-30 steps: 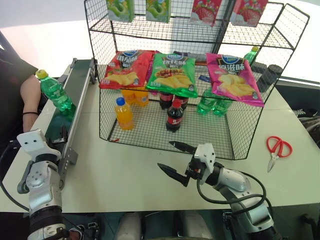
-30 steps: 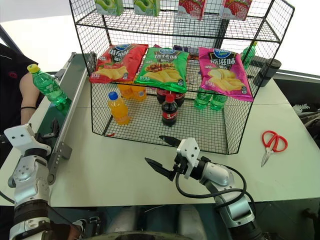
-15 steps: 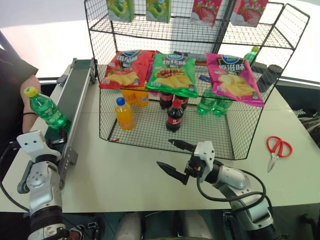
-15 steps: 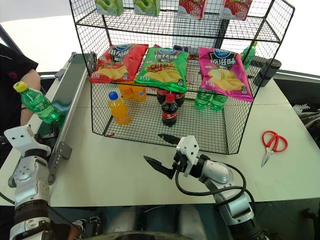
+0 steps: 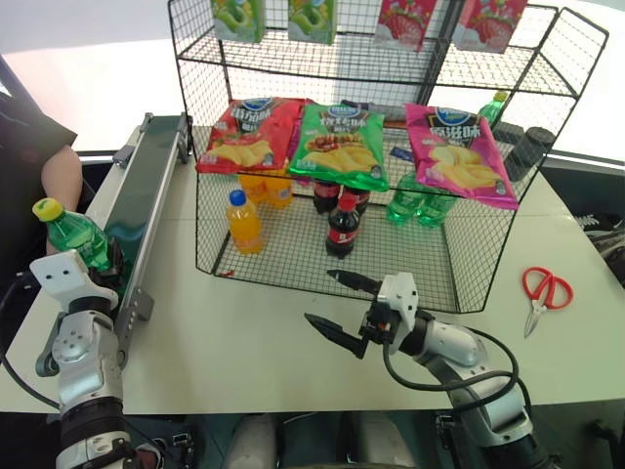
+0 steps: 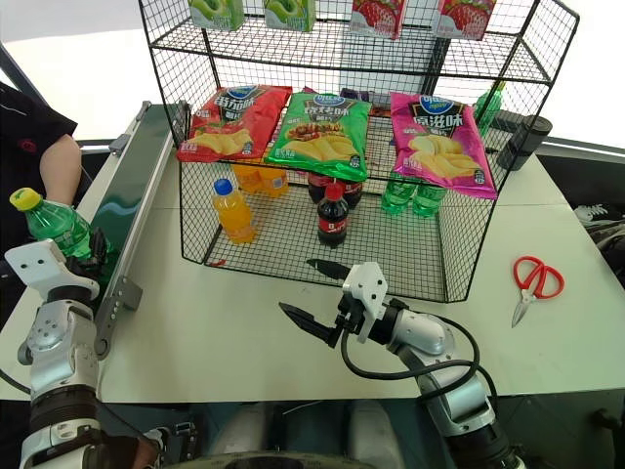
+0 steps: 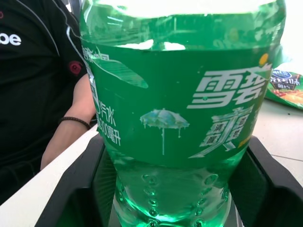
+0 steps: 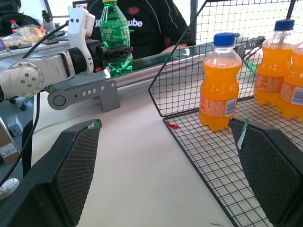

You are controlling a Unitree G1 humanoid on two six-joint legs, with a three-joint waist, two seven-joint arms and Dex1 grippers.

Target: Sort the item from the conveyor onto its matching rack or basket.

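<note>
The green soda bottle [image 5: 70, 232] stood upright at the near end of the conveyor [image 5: 137, 210], clamped between the two black fingers of the left gripper [image 8: 116, 53]; its yellow cap rose above the gripper. A person's arm [image 5: 61, 176] was just beyond it. The right gripper [image 5: 337, 308] hovered over the table [image 5: 244, 332] with its fingers spread wide and holding nothing. Just ahead of it was the open front of the black wire shelf unit [image 5: 322, 254], where an orange-drink bottle [image 5: 242, 221] and a cola bottle [image 5: 341, 226] stood.
</note>
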